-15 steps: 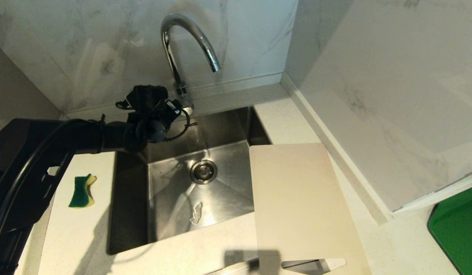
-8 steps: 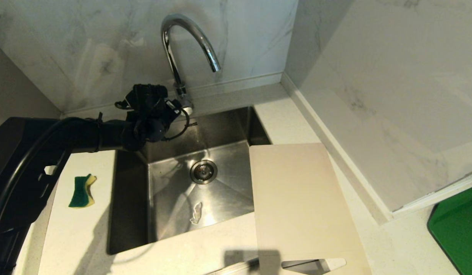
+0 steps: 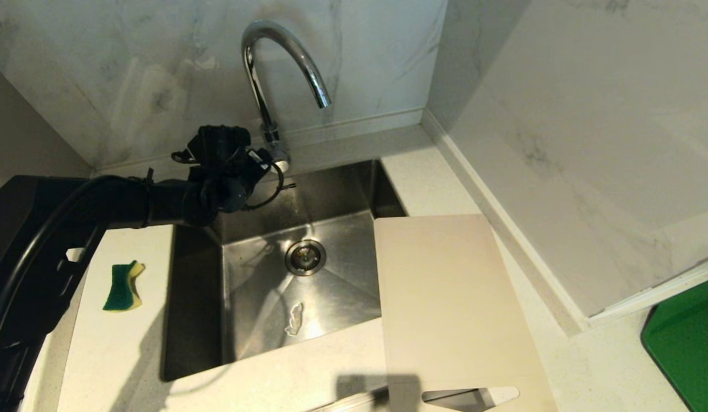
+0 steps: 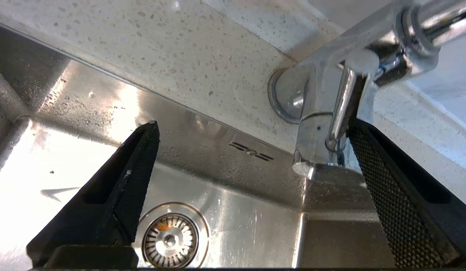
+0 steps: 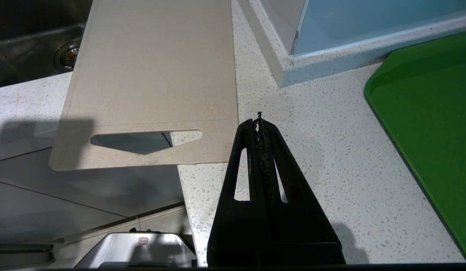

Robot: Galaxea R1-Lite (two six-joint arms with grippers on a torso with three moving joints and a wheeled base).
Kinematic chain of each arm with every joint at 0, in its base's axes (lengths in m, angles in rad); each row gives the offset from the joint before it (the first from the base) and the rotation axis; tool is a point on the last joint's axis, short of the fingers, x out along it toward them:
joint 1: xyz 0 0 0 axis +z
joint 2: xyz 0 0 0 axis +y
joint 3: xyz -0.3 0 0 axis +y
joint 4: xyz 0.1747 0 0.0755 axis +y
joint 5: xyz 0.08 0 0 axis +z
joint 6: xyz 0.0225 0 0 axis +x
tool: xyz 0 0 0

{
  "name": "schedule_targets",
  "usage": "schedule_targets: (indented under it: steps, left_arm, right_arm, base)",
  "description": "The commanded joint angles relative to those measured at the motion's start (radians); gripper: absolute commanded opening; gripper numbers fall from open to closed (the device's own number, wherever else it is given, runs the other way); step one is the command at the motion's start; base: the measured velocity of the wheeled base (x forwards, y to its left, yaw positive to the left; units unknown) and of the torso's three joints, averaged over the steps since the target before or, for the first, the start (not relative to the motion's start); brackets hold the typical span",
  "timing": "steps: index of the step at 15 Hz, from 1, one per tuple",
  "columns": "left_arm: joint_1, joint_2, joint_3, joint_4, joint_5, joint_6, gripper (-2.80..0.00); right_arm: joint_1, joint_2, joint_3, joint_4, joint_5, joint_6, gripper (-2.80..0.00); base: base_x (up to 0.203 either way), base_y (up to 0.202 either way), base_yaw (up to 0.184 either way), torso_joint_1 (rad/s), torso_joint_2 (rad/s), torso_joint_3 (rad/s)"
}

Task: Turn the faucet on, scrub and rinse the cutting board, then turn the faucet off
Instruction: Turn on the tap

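Faucet (image 3: 273,74) sits at the back edge of the sink (image 3: 354,189), spout arched over the basin, no water running that I can see. My left gripper (image 4: 251,131) is at the faucet base with jaws spread wide; in the left wrist view one finger (image 4: 383,177) lies right against the small lever (image 4: 340,109), the other finger hangs apart over the basin above the drain (image 4: 170,241). Nothing gripped.

Cutting board (image 3: 445,297) lies flat on the worktop (image 3: 308,372) along the sink's right rim, its left edge overhanging the basin and its slot-handle end sticking out past the worktop's front edge.

Right gripper (image 5: 260,124) is closed and empty, over the worktop just beside the board's handle end. Sponge (image 3: 123,286) lies left of the sink. Green board (image 3: 685,343) sits at the worktop's far right.
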Motion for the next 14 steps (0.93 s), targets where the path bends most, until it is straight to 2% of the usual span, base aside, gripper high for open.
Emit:
schedule_targets:
  steps: [1, 9, 14]
  left_arm:
    - [0.002, -0.004, -0.002, -0.016, 0.013, -0.005, 0.00]
    - [0.012, 0.007, 0.000, -0.037, 0.018, 0.000, 0.00]
    - [0.018, 0.000, 0.000, 0.000, 0.010, -0.001, 0.00]
  right_arm:
    - [0.001, 0.001, 0.000, -0.001, 0.000, 0.000, -2.80]
    - [0.001, 0.000, 0.000, -0.001, 0.000, 0.000, -2.80]
    - [0.001, 0.001, 0.000, -0.001, 0.000, 0.000, -2.80]
  base:
    - [0.000, 0.000, 0.000, 0.000, 0.00, 0.000]
    - [0.000, 0.000, 0.000, 0.000, 0.00, 0.000]
    - [0.000, 0.000, 0.000, 0.000, 0.00, 0.000]
